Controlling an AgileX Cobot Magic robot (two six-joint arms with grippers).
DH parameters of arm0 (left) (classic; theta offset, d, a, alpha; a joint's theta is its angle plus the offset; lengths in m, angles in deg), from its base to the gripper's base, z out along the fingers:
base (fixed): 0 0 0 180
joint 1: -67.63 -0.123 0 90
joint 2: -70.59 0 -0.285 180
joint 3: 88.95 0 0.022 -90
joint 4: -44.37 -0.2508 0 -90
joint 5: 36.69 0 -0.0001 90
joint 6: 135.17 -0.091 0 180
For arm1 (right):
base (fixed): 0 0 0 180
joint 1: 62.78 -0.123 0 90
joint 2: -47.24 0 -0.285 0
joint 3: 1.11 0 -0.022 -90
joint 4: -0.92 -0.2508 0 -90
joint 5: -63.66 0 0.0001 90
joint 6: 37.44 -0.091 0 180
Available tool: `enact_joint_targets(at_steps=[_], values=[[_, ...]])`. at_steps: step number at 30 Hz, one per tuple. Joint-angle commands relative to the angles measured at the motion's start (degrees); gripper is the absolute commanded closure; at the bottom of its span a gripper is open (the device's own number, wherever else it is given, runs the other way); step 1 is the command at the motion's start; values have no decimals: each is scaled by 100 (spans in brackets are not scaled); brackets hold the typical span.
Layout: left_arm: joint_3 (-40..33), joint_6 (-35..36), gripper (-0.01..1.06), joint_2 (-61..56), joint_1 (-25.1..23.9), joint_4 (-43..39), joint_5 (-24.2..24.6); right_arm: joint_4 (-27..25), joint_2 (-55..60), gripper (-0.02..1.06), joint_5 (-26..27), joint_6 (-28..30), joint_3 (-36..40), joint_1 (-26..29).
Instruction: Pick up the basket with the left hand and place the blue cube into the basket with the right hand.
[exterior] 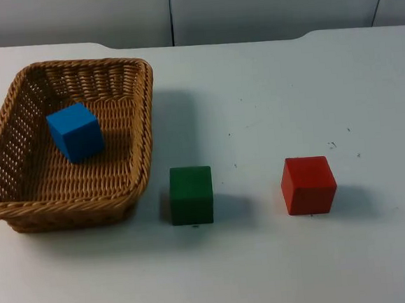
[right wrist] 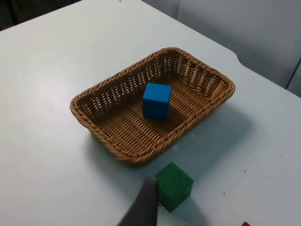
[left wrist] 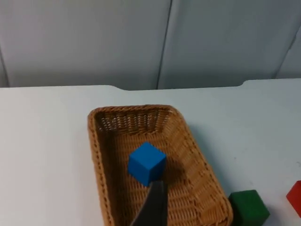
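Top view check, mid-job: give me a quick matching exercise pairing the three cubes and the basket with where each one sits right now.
Things:
1. blue cube
2. green cube
3. red cube
4. basket

Places:
A. on the table, just off the basket's near right corner
B. on the table at the left
C. inside the basket
D. on the table, farthest right

Pairs: 1-C, 2-A, 3-D, 4-B
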Motion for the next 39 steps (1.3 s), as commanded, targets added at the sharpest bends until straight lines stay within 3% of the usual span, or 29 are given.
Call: enact_joint_targets(at_steps=[1,5,10,18,32,39], values=[[-15,483,27,-224,-20,-512,127,-31,-269,21,304,0,312,-21],[-15,1434,27,-848,-20,-1402,348,-31,-980,21,396,-281,986,-21],[-15,1687,27,-1243,1,-1671,570,-18,-1392,21,99,-294,1038,-21],[-15,2229,27,-1825,874,-2703,1386,93,-1850,21,-721,-284,1050,-21],[-29,2337,27,-1825,1002,-2929,1860,347,-2436,21,-1595,-299,1060,-21],[-485,2070,27,-1825,1002,-2881,1608,463,-3046,21,-1798,-451,1060,-21]])
